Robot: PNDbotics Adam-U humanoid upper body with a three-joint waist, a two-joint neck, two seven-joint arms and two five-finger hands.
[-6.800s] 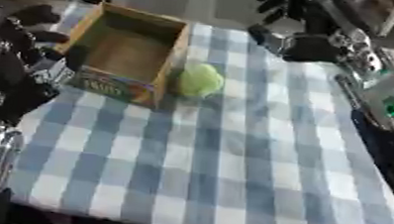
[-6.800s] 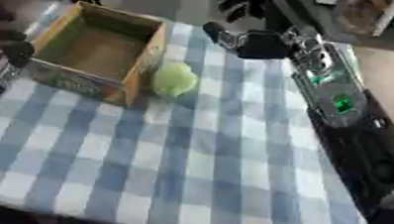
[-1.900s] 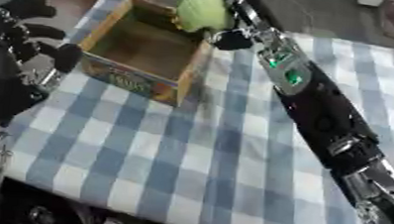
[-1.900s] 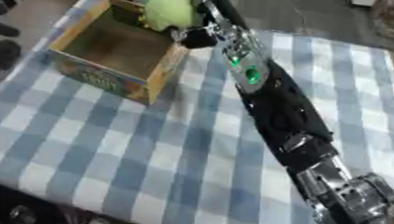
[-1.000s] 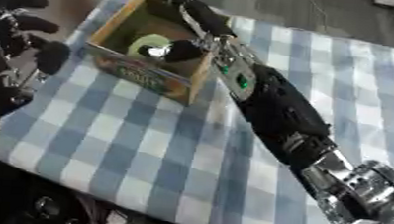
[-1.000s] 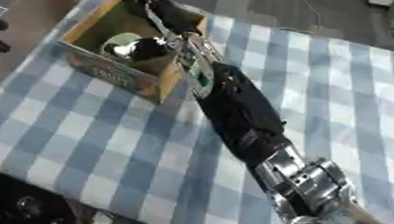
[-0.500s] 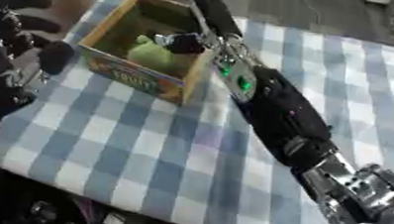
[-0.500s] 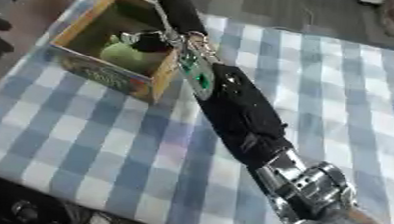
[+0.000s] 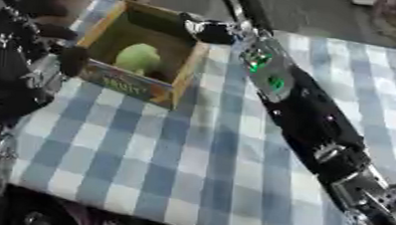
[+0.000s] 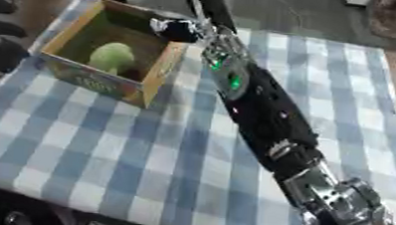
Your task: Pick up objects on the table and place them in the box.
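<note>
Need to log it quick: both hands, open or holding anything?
Right hand: over the box's rim, fingers unclear, cannot tell.
Left hand: beside the box, fingers unclear.

Right robot hand (image 9: 209,31) over box (image 9: 179,84) far corner, checked cloth (image 9: 197,174) in front open

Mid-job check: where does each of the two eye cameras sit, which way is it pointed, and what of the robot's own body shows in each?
Left eye view: in the head, looking down at the checked tablecloth; shows the left hand at the left edge and the right arm reaching to the box.
Right eye view: beside it, same downward aim, with the scene shifted left; shows the right hand at the box's far corner and a sliver of the left hand.
Both share the box holding the green object.
</note>
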